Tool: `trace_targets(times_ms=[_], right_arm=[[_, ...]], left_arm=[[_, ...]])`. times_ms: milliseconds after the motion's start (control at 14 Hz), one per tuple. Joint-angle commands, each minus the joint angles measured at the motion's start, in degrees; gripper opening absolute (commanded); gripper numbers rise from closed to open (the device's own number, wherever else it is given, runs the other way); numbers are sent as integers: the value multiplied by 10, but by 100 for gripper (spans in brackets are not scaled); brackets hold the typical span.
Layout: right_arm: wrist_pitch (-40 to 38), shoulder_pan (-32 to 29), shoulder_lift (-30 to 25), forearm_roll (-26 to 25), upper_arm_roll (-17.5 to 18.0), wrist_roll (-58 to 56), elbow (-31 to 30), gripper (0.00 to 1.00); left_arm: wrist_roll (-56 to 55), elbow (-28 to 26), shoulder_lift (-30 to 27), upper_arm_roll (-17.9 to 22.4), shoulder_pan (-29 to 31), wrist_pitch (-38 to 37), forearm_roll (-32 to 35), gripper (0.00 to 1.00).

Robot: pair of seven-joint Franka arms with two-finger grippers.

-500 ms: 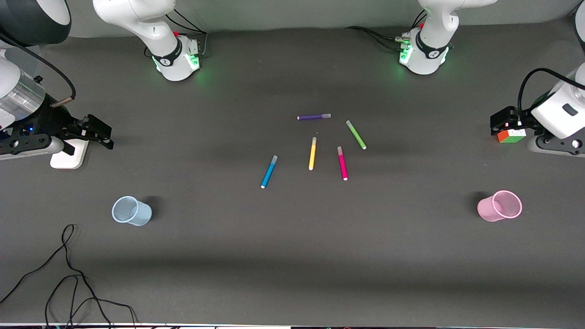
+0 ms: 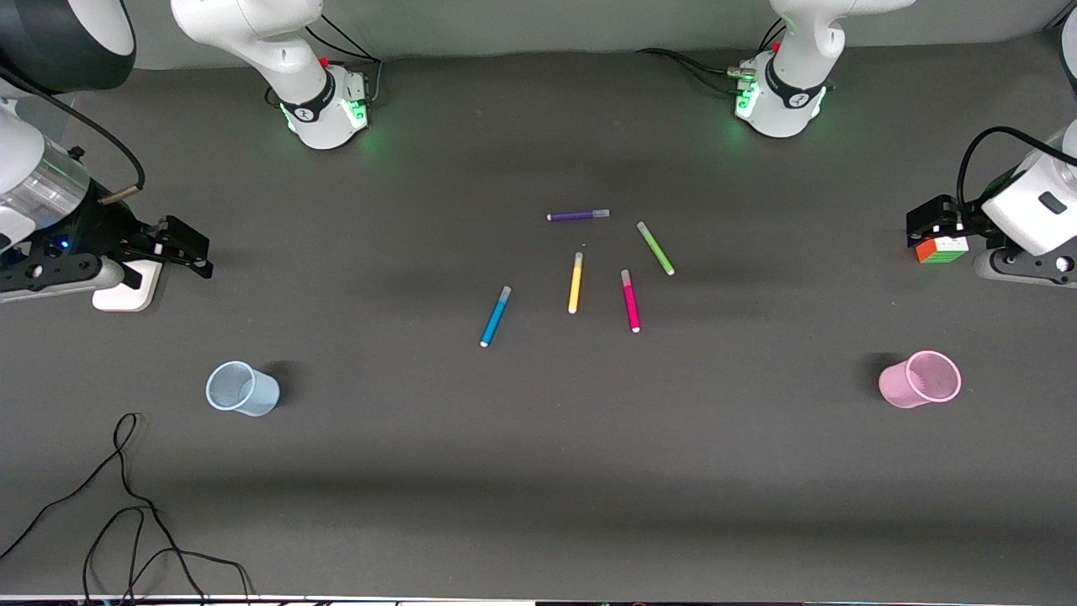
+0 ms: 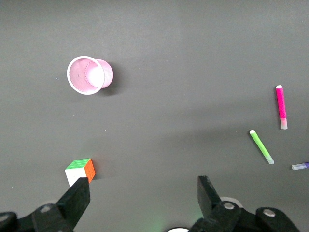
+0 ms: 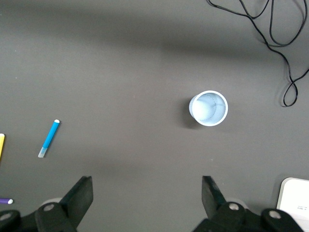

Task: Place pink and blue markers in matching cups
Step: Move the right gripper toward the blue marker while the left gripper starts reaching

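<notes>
The pink marker [image 2: 630,300] [image 3: 281,107] and the blue marker [image 2: 495,316] [image 4: 49,138] lie flat mid-table among other markers. Upright at the left arm's end stands the pink cup [image 2: 919,380] [image 3: 90,75]. The pale blue cup [image 2: 242,389] [image 4: 208,108] stands upright at the right arm's end. Both cups are nearer to the front camera than the markers. My left gripper [image 2: 929,222] [image 3: 144,186] hangs open over a colour cube, holding nothing. My right gripper [image 2: 187,247] [image 4: 147,186] is open and empty over the table's edge by a white block.
A purple marker [image 2: 578,215], a green marker [image 2: 655,248] and a yellow marker [image 2: 575,283] lie beside the two task markers. The colour cube [image 2: 941,249] sits under the left gripper. A white block [image 2: 128,290] and a loose black cable [image 2: 126,505] are at the right arm's end.
Both arms have drifted very slightly downward. Nothing on the table has moved.
</notes>
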Motion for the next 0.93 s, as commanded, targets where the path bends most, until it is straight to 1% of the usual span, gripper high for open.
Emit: trace_targets(times_ms=[0,214,429,500,643,714,857], right_arm=[[-10,3,31,-6,5,-7,25,100],[-11,24,93,4,6,6,60,100],[-10,73,182,9,6,125,102,100],[-2,91,215,5,5,144,110,100],[25,115,274,10,6,165,149,100],[35,124,296,15,6,192,161,100],[69,146,326,42,6,240,167,100]], left_arm=[[9,-12,-11,-1,6,8,1,99],[9,-13,-12,-1,5,7,0,99],[9,-16,-12,-2,6,2,-1,99],[9,-16,-12,-2,4,0,-1,99],[9,-16,-12,-2,4,-1,-1,99],[9,-16,-12,-1,4,-2,-1,99],[11,-15,-5,-2,2,-25,-8,99]])
